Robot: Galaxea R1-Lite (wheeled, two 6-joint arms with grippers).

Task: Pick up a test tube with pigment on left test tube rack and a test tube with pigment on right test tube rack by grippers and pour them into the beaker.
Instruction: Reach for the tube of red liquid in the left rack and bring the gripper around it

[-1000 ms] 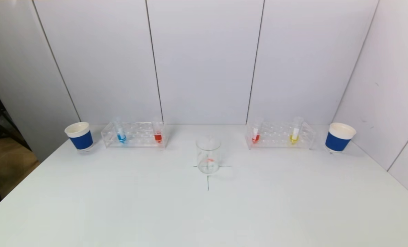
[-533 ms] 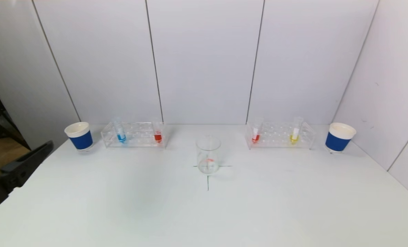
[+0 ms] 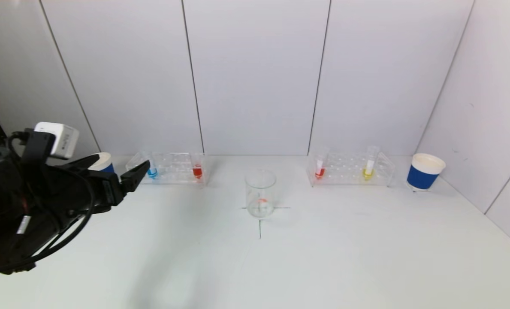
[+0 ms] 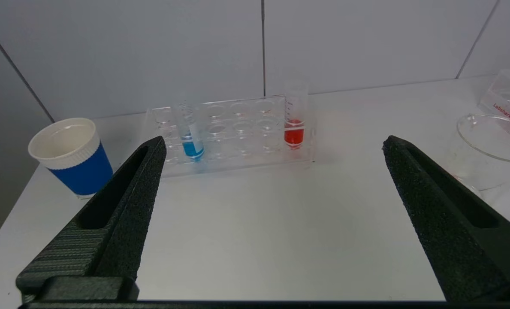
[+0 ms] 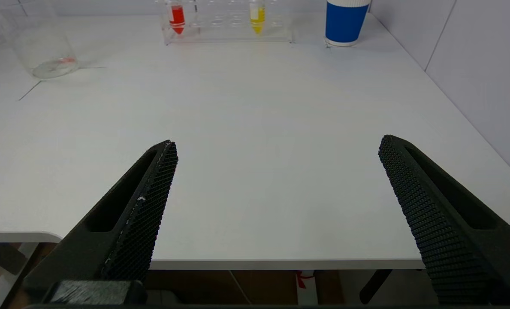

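The left clear rack (image 3: 173,178) holds a blue-pigment tube (image 3: 151,168) and a red-pigment tube (image 3: 197,169). The right clear rack (image 3: 345,180) holds a red-pigment tube (image 3: 319,170) and a yellow-pigment tube (image 3: 368,170). The glass beaker (image 3: 260,193) stands between them on a cross mark. My left gripper (image 3: 122,162) is open and empty, raised in front of the left rack's left end. In the left wrist view it (image 4: 274,141) faces the blue tube (image 4: 190,139) and the red tube (image 4: 294,126). My right gripper (image 5: 278,141) is open and empty over the table's near edge, out of the head view.
A blue paper cup (image 3: 424,171) stands right of the right rack. Another blue cup (image 4: 72,156) stands left of the left rack, mostly hidden behind my left arm in the head view. White walls close the back and right side.
My left arm has moved forward from the table's left edge towards the left rack, now covering most of the left cup. Tubes, racks and beaker have not moved.
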